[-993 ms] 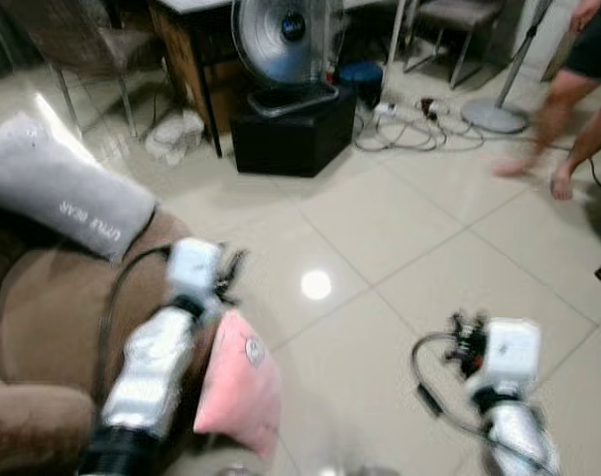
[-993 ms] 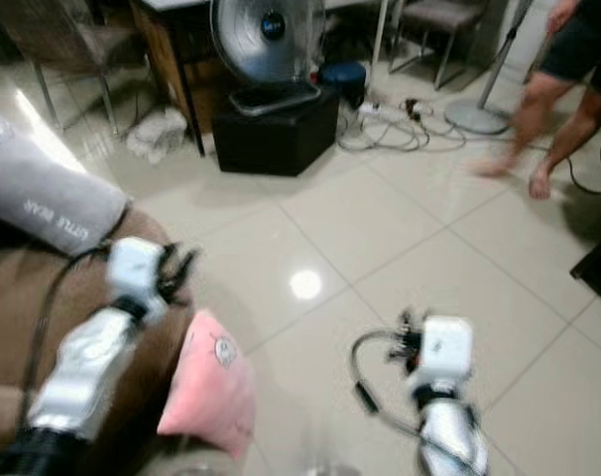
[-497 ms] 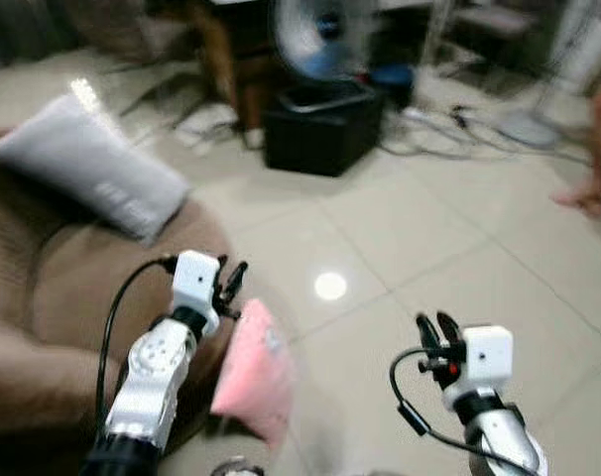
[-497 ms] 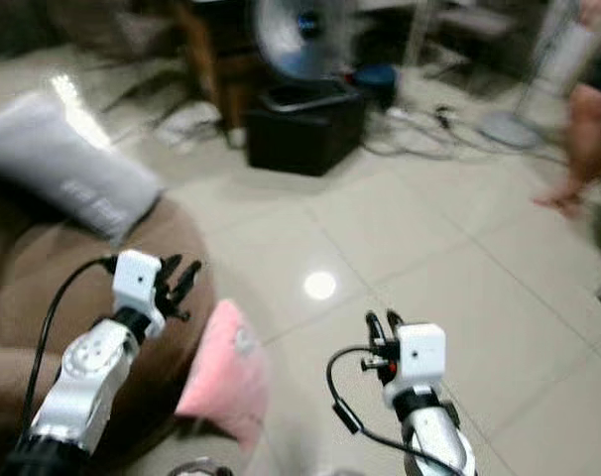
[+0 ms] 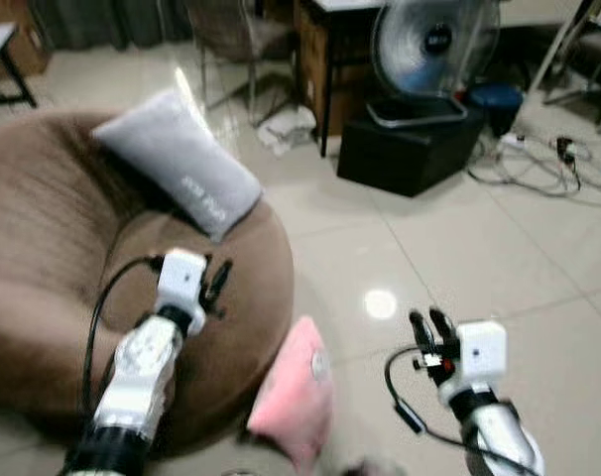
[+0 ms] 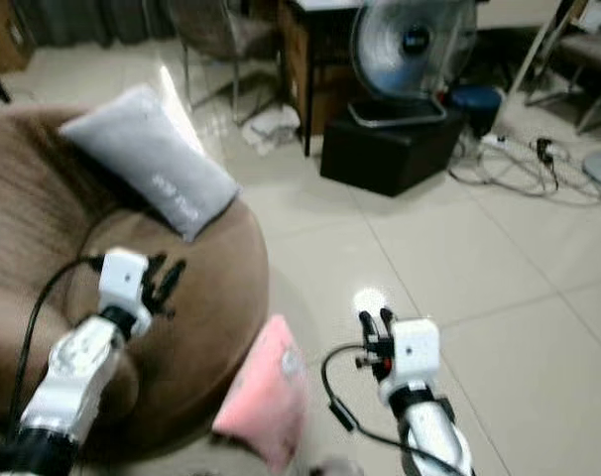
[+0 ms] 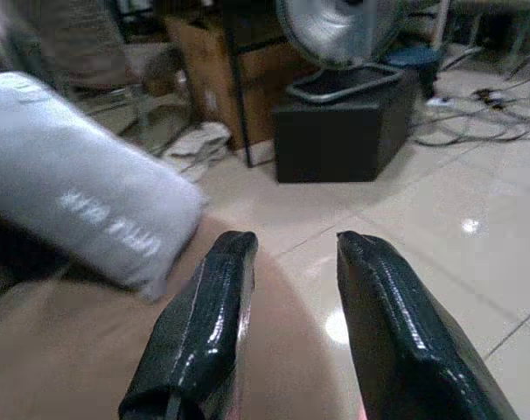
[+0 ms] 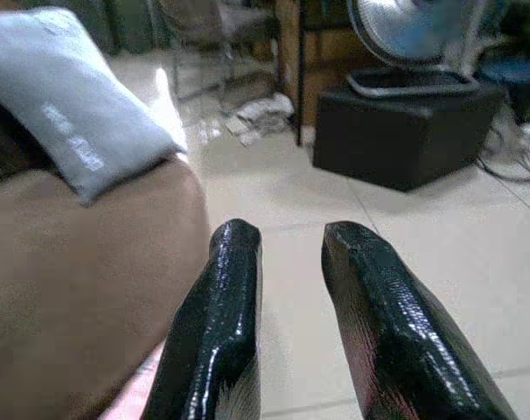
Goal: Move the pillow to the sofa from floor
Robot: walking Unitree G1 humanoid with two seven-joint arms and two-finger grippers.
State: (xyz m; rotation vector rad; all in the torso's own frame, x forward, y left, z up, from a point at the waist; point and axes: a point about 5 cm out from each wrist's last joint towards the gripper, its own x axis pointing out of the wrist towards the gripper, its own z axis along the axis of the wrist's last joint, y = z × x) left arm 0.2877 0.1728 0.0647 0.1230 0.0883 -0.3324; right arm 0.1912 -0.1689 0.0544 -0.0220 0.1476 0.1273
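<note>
Left gripper [image 5: 218, 281] hovers over the plush brown sofa [image 5: 43, 238], glossy fingers parted, empty; right gripper [image 5: 429, 324] likewise, above shiny tile. The soft pink pillow [image 5: 294, 394] leans on the sofa's base; grey pillow [image 5: 178, 162], lettering unreadable

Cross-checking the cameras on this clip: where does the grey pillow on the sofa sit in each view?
Left eye view: grey pillow upper left, lying on the brown sofa.
Right eye view: upper left, same spot on the sofa.
Left wrist view: beyond the left pincer, resting on the sofa.
Right wrist view: on the sofa edge.
Shared landmark: fan on the black box.
</note>
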